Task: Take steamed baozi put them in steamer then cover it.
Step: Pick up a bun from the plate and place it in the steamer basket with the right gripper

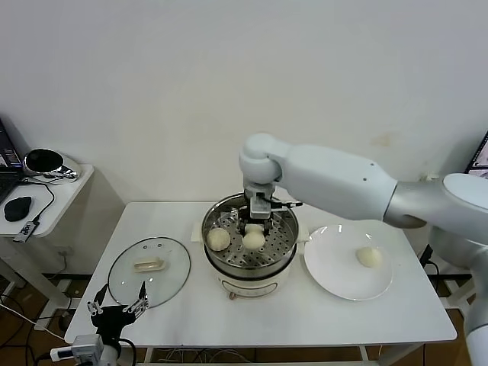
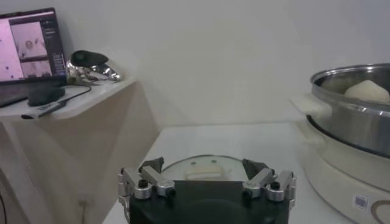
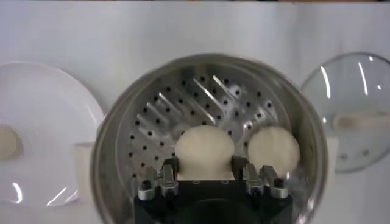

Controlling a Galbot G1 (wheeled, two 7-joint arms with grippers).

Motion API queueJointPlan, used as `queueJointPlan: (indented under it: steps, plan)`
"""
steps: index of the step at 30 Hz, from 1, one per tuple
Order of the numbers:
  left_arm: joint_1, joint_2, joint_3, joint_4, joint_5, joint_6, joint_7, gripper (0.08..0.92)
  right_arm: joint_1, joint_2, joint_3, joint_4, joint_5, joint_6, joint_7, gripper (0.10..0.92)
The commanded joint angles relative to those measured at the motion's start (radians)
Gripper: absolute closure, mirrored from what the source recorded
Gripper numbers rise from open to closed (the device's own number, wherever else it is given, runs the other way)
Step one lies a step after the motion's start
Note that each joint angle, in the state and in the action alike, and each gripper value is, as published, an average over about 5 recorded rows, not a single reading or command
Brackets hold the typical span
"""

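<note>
The steamer [image 1: 284,252] stands mid-table with its perforated tray bare in places [image 3: 183,103]. My right gripper [image 1: 258,221] reaches down into it and is shut on a baozi [image 3: 204,146], its fingers pressed against both sides. Beside it on the tray lies a second baozi [image 1: 219,239] [image 3: 274,151]. One more baozi [image 1: 369,257] rests on the white plate [image 1: 335,271] to the right. The glass cover [image 1: 149,271] with its cream handle lies flat to the left of the steamer. My left gripper [image 1: 118,309] hangs open near the table's front left corner, just short of the cover [image 2: 183,165].
A side table [image 1: 57,202] at the far left carries a laptop, a mouse [image 1: 17,207] and a shiny object [image 2: 91,70]. The wall stands close behind the white work table [image 1: 305,316].
</note>
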Motion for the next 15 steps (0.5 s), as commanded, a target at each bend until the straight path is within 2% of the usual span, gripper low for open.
queueJointPlan:
  steps: [1, 15]
  plan:
    - [-0.004, 0.000, 0.004, 0.008, 0.000, 0.000, 0.000, 0.177, -0.053, 0.011, 0.001, 0.023, -0.034, 0.005, 0.006, 0.482]
    - [-0.003, 0.000, 0.004, 0.014, 0.001, 0.000, 0.000, 0.177, -0.102, 0.026, 0.025, -0.016, -0.080, 0.008, 0.036, 0.482]
